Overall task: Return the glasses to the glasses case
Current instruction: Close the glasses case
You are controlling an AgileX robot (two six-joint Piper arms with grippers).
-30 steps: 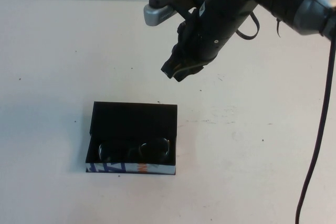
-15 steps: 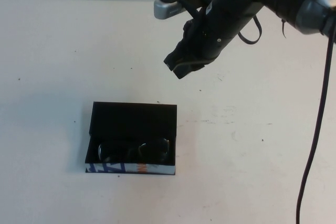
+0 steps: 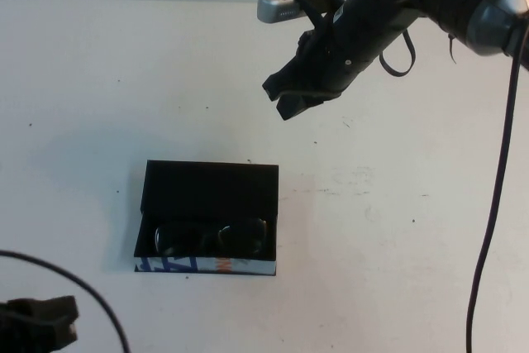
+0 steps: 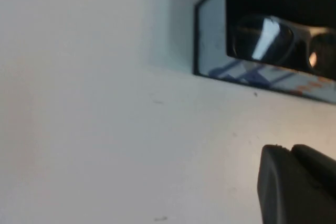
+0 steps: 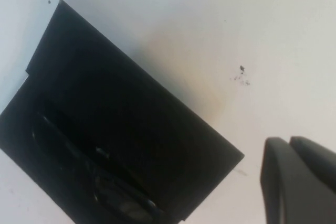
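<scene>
Item: glasses (image 3: 211, 237), black thick-rimmed plastic, lying inside the open glasses case (image 3: 208, 192) at lower centre-left of the high view on the table (image 3: 397, 237). Judged light, rigid, scratch-prone at the lenses and slippery; best taken by the frame bridge or a rim, not the lenses.

Item: glasses case, hinged box, lid raised, patterned strip along its near side. Judged light and stiff, likely to slide; the lid's free edge suits closing.

Right gripper (image 3: 289, 97): upper centre, well apart from the case, jaws nearly closed, holding nothing.

Left gripper (image 3: 37, 324): lower left corner, near the case; jaws closed, holding nothing.
</scene>
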